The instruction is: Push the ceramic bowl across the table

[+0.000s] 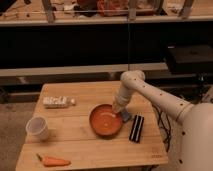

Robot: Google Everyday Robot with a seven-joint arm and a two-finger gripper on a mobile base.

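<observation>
Ceramic bowl (106, 120) upright, round, on table (92, 94); pincer (122, 113) at rim, grip state unclear.

gripper (121, 113): at the ceramic bowl's (106, 120) right rim, hiding part of it from me.
robot body (197, 137): right of the bowl, cut by the edge.
white packet (57, 102): upper left of the bowl; I can't read it.

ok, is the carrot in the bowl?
No, the carrot lies on the table; the gripper is at the rim of the ceramic bowl.
</observation>
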